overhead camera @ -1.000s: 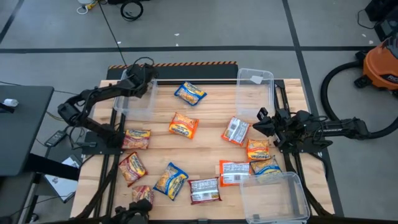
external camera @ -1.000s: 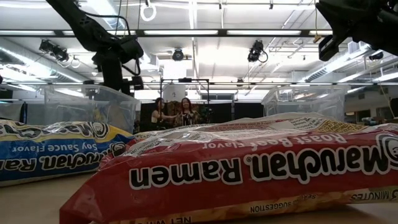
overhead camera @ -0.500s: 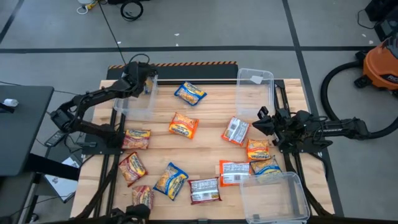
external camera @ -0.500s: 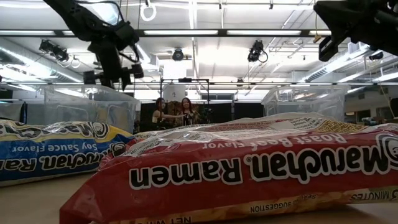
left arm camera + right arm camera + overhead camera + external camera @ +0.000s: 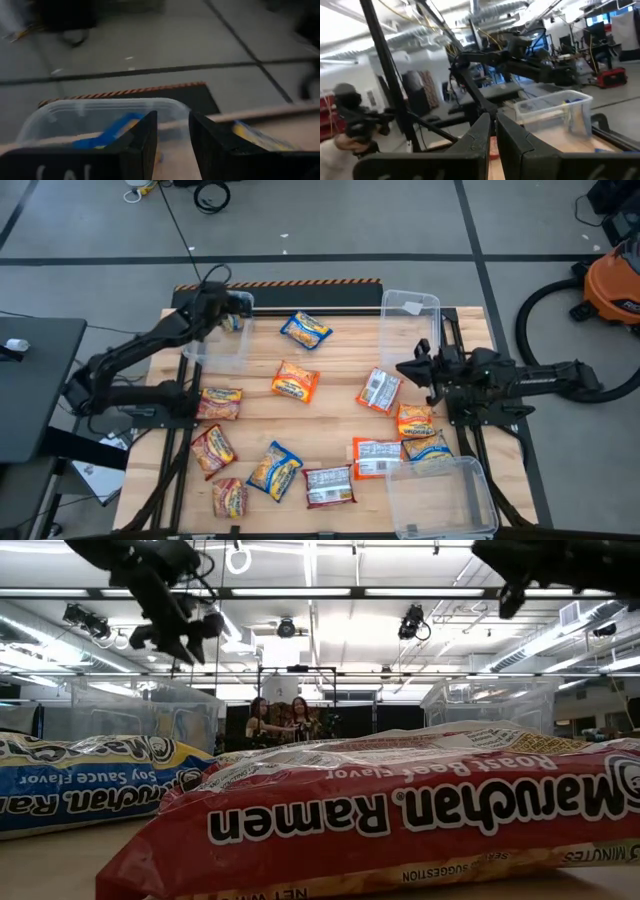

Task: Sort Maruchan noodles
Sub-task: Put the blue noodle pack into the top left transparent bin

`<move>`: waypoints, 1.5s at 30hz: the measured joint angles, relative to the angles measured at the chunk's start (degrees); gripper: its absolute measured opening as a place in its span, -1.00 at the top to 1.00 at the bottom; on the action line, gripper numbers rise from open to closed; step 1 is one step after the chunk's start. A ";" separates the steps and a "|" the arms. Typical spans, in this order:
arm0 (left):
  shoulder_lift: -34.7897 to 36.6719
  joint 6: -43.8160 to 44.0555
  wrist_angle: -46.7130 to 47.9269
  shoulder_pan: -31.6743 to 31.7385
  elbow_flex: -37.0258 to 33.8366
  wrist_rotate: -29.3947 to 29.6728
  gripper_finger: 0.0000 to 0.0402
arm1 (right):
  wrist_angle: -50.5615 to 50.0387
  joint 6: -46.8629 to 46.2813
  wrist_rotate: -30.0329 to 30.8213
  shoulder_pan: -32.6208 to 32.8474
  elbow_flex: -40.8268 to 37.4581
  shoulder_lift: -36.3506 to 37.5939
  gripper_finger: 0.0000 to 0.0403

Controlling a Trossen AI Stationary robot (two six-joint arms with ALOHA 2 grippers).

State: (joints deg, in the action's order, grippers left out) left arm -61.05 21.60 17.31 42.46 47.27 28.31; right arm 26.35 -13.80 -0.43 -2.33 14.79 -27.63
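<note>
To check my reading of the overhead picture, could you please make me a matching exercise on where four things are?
Things:
1. left claw
2. right claw
3. blue-and-yellow flat plastic noodle packet
4. red flat plastic noodle packet

Places, in the high view:
A. at the wooden table's lower left corner
B. beside the silver-backed packet
C. over the upper left clear plastic bin
D. between the two upper bins

Pairs: 1-C, 2-B, 3-D, 4-A
</note>
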 joint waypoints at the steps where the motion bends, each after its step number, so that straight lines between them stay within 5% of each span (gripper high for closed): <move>1: 1.03 -1.13 0.71 -1.29 0.00 -1.01 0.41 | -0.02 0.77 0.00 0.45 1.55 -1.99 0.82; 13: 6.09 -14.41 1.66 -22.43 0.00 -13.51 0.41 | -5.36 6.99 8.38 7.47 22.09 -26.01 0.82; 22: 0.46 -19.30 -5.73 -34.31 0.00 -13.04 0.41 | -7.86 11.19 13.87 10.81 31.80 -36.89 0.82; 31: -12.73 -24.00 -13.71 -34.85 0.00 -12.91 0.42 | -20.54 12.14 25.29 14.69 37.90 -37.95 0.82; 39: -23.02 -28.27 -18.52 -30.86 0.30 -12.89 0.42 | -22.18 12.52 25.99 15.19 37.99 -35.19 0.82; 45: -30.64 -30.64 -14.38 -28.93 7.65 -13.05 0.42 | -23.82 12.52 25.99 15.13 37.99 -35.13 0.82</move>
State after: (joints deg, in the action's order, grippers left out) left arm -91.69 -9.04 2.94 13.53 54.92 15.26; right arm 2.52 -1.28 25.56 12.80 52.77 -62.76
